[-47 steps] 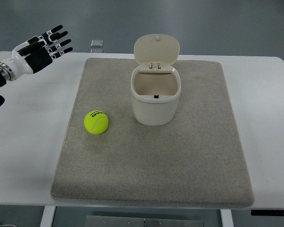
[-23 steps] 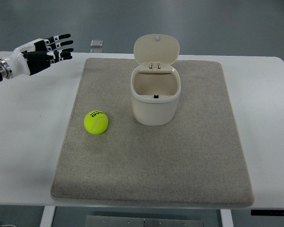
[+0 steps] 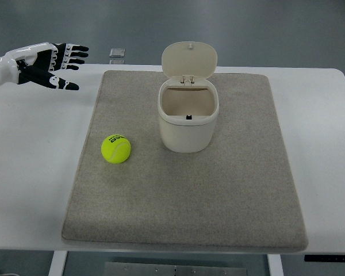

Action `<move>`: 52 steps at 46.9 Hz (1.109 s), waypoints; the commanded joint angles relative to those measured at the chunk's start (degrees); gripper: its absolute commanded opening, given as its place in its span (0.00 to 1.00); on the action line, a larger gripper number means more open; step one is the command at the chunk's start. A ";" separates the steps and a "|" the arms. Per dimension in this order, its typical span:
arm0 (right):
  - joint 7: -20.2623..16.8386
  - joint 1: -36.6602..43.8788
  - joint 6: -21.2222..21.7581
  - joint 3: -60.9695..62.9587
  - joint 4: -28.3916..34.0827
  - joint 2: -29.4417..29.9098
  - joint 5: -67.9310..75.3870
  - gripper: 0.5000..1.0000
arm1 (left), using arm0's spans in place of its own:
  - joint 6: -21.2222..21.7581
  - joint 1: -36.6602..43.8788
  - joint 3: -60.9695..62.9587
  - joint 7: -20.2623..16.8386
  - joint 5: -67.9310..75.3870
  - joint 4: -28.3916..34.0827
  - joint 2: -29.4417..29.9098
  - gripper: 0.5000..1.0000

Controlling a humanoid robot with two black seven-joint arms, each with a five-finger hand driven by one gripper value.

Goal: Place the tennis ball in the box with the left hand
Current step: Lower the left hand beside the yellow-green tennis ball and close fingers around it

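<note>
The left hand (image 3: 52,60) hovers wide open and empty at ten o'clock over the bench (image 3: 34,149). The tennis ball (image 3: 116,149) lies on the mat (image 3: 218,195), at eight o'clock from the open-lidded box (image 3: 188,121). Best approach: descend from above, fingers spread, closing only once around the ball.

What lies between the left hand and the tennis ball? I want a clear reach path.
Nothing stands between them in the top view: only bare white table and mat edge separate the open left hand from the tennis ball.
</note>
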 commanded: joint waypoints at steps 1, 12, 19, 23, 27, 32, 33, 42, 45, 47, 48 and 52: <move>-0.02 0.00 0.07 0.00 0.00 0.00 0.00 0.80 | 0.00 0.06 -0.08 -0.80 4.22 -4.00 3.16 0.88; 0.06 0.00 -0.01 0.00 0.00 0.00 0.00 0.80 | 1.41 2.51 0.54 -5.71 17.84 -15.07 7.83 0.87; -0.02 0.00 0.07 0.00 0.00 0.00 0.00 0.80 | 7.66 5.33 0.62 -9.50 27.24 -21.23 9.50 0.88; -0.02 0.00 -0.01 0.00 0.00 0.00 0.00 0.80 | 9.77 6.82 0.71 -9.59 32.78 -23.17 9.24 0.87; 0.06 0.00 -0.01 0.00 0.00 0.00 0.00 0.80 | 12.84 7.44 0.80 -9.59 37.53 -24.75 8.71 0.86; 0.06 0.00 -0.01 0.00 0.00 0.00 0.00 0.80 | 15.92 7.79 1.68 -9.59 41.66 -25.46 6.43 0.86; 0.06 0.00 0.07 0.00 0.00 0.00 0.00 0.80 | 16.19 7.79 1.85 -9.50 42.37 -25.45 5.81 0.86; -0.02 -0.09 0.07 0.00 0.00 0.00 0.00 0.80 | 17.15 7.71 2.03 -9.50 49.92 -25.28 1.68 0.83; -0.02 0.00 -0.01 0.00 0.00 0.00 0.00 0.80 | 18.12 7.71 2.03 -9.50 50.72 -25.19 0.71 0.83; 0.06 0.00 -0.01 0.00 0.00 0.00 0.00 0.80 | 18.65 7.62 2.12 -9.41 51.07 -25.19 0.45 0.83; -0.02 0.00 0.07 0.00 0.00 0.00 0.00 0.80 | 18.82 7.62 2.21 -9.41 51.16 -25.19 0.45 0.83; -0.02 0.00 0.07 0.00 0.00 0.00 0.00 0.80 | 19.35 7.18 3.08 -9.41 51.60 -25.02 0.36 0.83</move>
